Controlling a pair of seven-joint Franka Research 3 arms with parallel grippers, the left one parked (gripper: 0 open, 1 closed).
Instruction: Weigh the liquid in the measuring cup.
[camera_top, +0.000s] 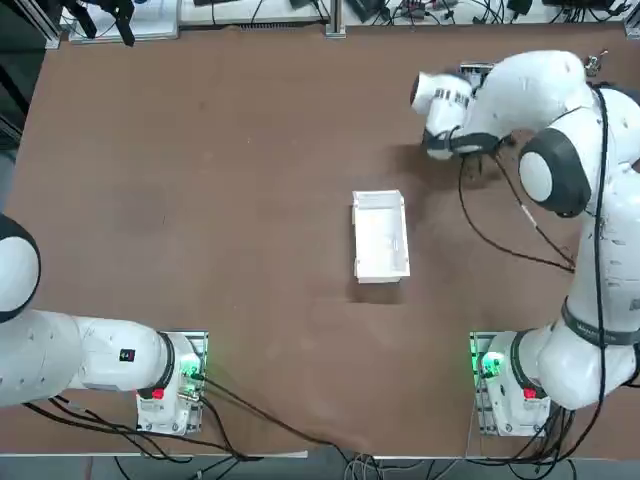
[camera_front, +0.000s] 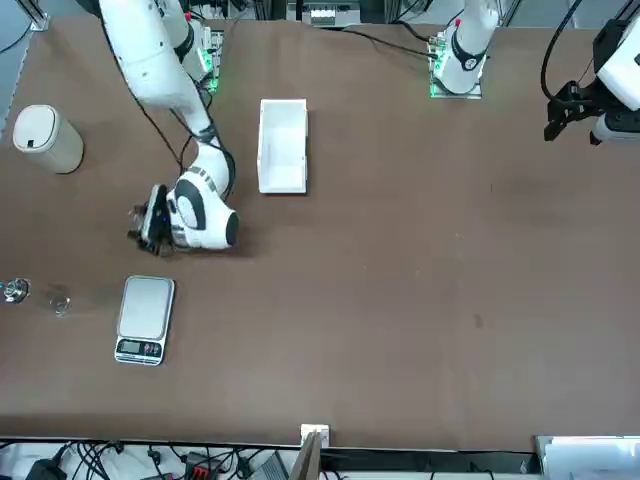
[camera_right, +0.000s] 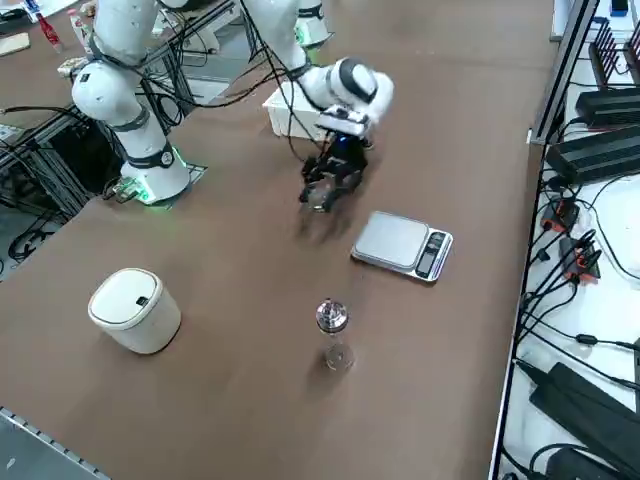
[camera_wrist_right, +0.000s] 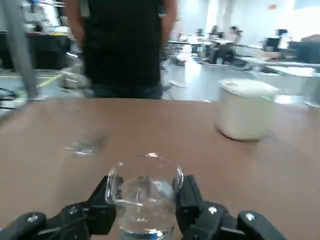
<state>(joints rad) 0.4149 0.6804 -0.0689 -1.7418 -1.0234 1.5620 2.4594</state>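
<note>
Cup (camera_wrist_right: 145, 207) gripped, scale (camera_front: 146, 312) close by.
The right gripper (camera_wrist_right: 146, 202) is closed on the cup, one finger at each side of the clear glass, liquid inside; it hangs over the table (camera_top: 250, 200) between the tray (camera_top: 380, 237) and the scale. The scale lies just beyond the gripper, its display side toward the far edge, its plate bare, with open tabletop on the robot's left. On its right side stand a clear glass piece (camera_right: 339, 357) with a shiny round piece (camera_right: 332, 316) by it, then the white bin (camera_right: 135, 310), nearer the robot's right edge. A person (camera_wrist_right: 122, 47) stands past the table edge.
</note>
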